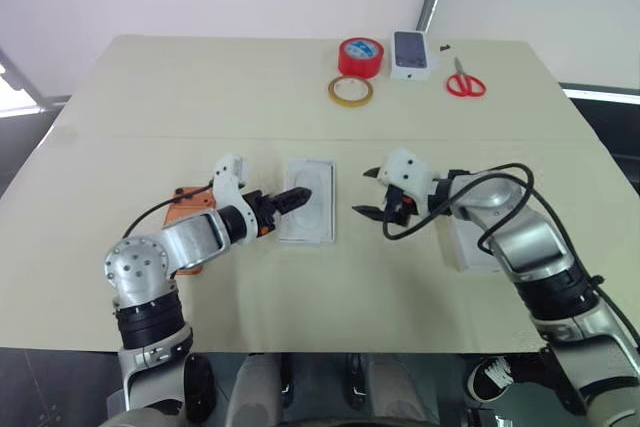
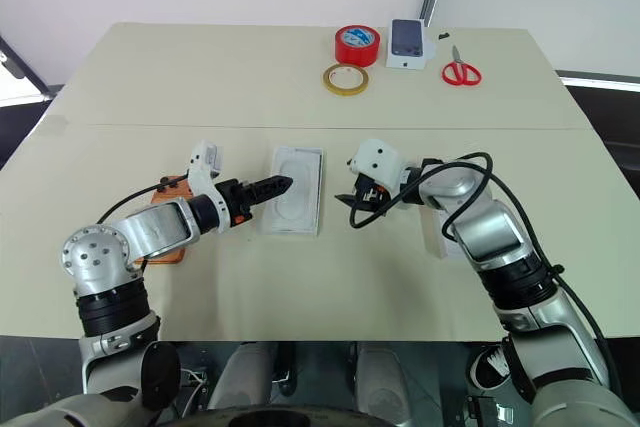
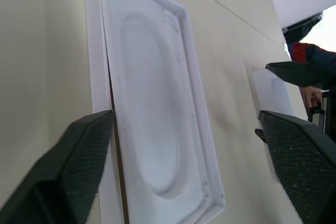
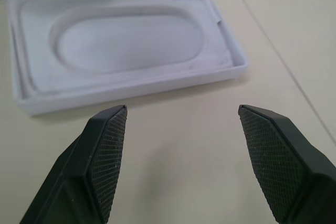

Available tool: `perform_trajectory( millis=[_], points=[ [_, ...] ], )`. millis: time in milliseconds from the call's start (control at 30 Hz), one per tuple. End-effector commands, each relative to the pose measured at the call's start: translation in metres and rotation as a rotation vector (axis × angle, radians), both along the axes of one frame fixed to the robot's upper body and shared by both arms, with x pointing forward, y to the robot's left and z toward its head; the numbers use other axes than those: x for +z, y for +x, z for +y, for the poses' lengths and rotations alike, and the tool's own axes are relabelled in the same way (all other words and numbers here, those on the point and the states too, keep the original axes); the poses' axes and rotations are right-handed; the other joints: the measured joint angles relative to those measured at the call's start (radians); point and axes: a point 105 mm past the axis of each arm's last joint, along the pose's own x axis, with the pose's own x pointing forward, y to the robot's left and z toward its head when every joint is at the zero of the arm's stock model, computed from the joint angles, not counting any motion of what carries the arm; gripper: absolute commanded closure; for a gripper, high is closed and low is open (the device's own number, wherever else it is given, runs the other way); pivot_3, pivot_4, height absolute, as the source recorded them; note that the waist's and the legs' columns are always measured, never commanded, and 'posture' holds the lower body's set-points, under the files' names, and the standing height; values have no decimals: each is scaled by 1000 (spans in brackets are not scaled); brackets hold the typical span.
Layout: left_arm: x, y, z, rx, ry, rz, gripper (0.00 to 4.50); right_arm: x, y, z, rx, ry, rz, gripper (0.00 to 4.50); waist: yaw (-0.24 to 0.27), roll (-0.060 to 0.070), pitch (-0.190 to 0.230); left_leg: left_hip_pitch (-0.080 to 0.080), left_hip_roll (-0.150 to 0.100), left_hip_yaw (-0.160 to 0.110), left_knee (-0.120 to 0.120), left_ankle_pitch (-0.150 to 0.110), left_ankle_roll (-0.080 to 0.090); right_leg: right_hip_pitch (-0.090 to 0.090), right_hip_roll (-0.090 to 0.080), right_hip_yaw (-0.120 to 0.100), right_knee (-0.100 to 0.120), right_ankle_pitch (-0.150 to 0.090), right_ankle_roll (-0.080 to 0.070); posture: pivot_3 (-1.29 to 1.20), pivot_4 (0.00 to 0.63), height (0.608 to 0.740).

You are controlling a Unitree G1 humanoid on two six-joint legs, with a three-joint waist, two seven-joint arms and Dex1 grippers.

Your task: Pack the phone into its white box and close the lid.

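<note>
Phone (image 1: 186, 199) — a flat orange slab — lies on the beige bench (image 1: 150, 97) near its left side, largely hidden beneath the left forearm, so that only its upper part and a bit of its lower end show. White box (image 2: 293, 202), an open tray with a shallow oval recess moulded into its floor, lies flat at the middle of the bench, just to the right of the phone and empty. Left claw (image 1: 296, 197) reaches in from the left and hangs over the tray's left edge; in the left wrist view its two black fingers (image 3: 79, 156) stand spread wide, one over the tray's rim and the other out over bare bench, pinching nothing. Right claw (image 2: 356, 202) hovers just to the right of the tray, clear of it, pointing toward it; in the right wrist view its ribbed fingertips (image 4: 107, 150) are likewise spread apart with only bench between them. A flat white piece (image 1: 470, 247) — possibly the lid, though this cannot be told — lies on the bench under the right forearm. Along the far edge of the bench stand a red tape roll (image 1: 361, 55), a thinner yellowish tape ring (image 1: 351, 91) just in front of it, a small white box printed with a dark phone (image 1: 412, 53), and red-handled scissors (image 1: 464, 80).
</note>
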Motion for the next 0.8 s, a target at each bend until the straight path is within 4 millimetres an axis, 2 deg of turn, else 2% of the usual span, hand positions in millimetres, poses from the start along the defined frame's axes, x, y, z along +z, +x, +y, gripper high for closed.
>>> perform_trajectory(
  millis=[33, 133, 200, 267, 367, 467, 567, 800],
  points=[
    [21, 0, 18, 44, 7, -100, 0, 16, 7, 12, -23, 72, -31, 1793, -4, 0, 0, 0, 0, 0, 0, 0, 0, 0, 0, 0, 0, 0, 0, 0, 150, 740],
    [28, -1, 38, 84, 73, -166, 0, 18, 7, 32, -8, 109, -13, 3348, -5, 0, 0, 0, 0, 0, -1, 1, -1, -1, 1, 0, 1, 0, 0, 0, 150, 740],
    [27, -2, 55, 112, 191, -210, 0, 18, 4, 47, 16, 116, -6, 4381, -5, 0, 0, 0, 1, 0, -2, 1, -2, -2, 1, 0, 2, 0, 0, 0, 150, 740],
    [28, -4, 71, 127, 305, -280, 0, 16, 11, 61, -7, 116, -16, 4476, -8, 0, 0, 0, 1, 0, -4, 2, -3, -3, 1, 0, 2, 0, 0, 0, 150, 740],
    [31, -9, 82, 102, 374, -367, 0, 10, 24, 79, -61, 110, -50, 4476, -7, 0, 0, -1, 1, 1, -4, 1, -7, -5, 0, 0, 2, 0, -1, 0, 150, 740],
    [28, -18, 86, 40, 449, -440, 0, -2, 39, 88, -119, 39, -69, 4476, -4, 0, 0, -3, 1, 2, -5, 0, -8, -8, -2, 0, 1, 0, -2, 0, 150, 740],
    [21, -31, 88, -57, 529, -481, 0, -6, 50, 97, -146, 9, -95, 4476, -12, 0, 0, -4, 0, 4, -7, 0, -8, -11, -6, 1, 0, 1, -3, 0, 150, 740],
    [14, -52, 93, -167, 584, -499, 0, -16, 60, 111, -166, -16, -47, 4476, -22, 0, 0, -6, 1, 4, -15, 3, -12, -15, -7, 2, -1, 1, -3, 0, 150, 740]
  ],
)
